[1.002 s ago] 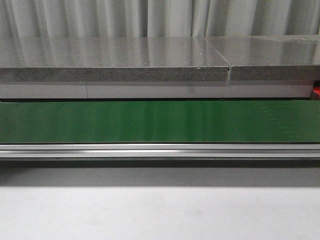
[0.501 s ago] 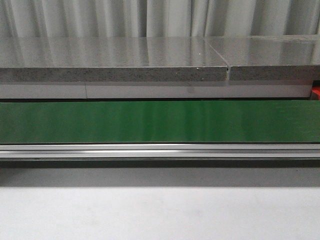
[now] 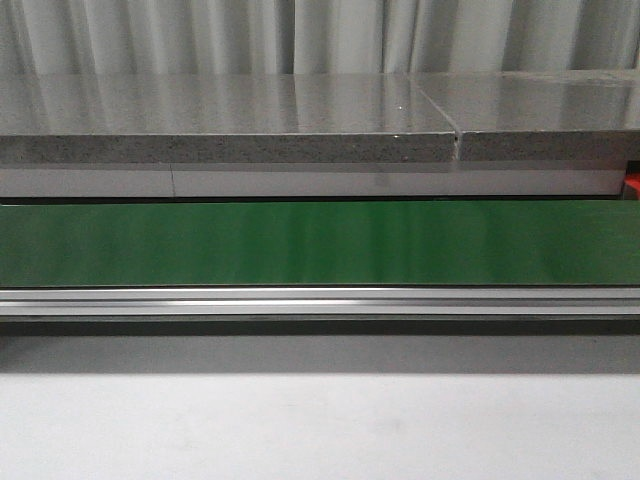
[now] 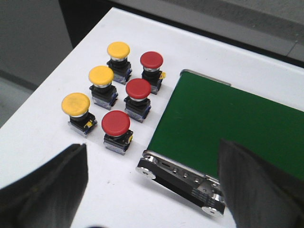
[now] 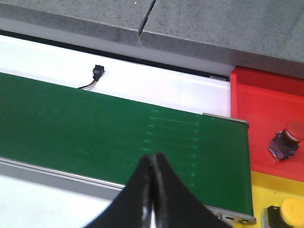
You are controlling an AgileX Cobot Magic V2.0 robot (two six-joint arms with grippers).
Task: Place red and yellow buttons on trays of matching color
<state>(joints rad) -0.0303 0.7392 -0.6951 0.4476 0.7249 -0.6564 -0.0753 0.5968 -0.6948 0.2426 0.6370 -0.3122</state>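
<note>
Six buttons stand in two rows of three on the white table (image 4: 57, 142), just beside the end of the green conveyor belt (image 4: 228, 123): three yellow buttons (image 4: 101, 76) in the row farther from the belt and three red buttons (image 4: 138, 89) in the row next to it, all upright on dark square bases and none touching. In the left wrist view the group sits at about ten o'clock from the left gripper (image 4: 152, 185), whose fingers (image 4: 52, 185) are spread wide and hold nothing. At the belt's other end, the right wrist view shows a red tray (image 5: 266, 118) with one red button (image 5: 288, 137) standing upright on it, and next to it a yellow tray (image 5: 259, 199) bearing one yellow button (image 5: 290, 211). The right gripper (image 5: 153, 190) hangs over the belt with its fingertips pressed together, empty. The front view shows the belt, its metal rail (image 3: 320, 300), a grey stone slab (image 3: 230, 120) behind and a corner of the red tray at the right edge.
</note>
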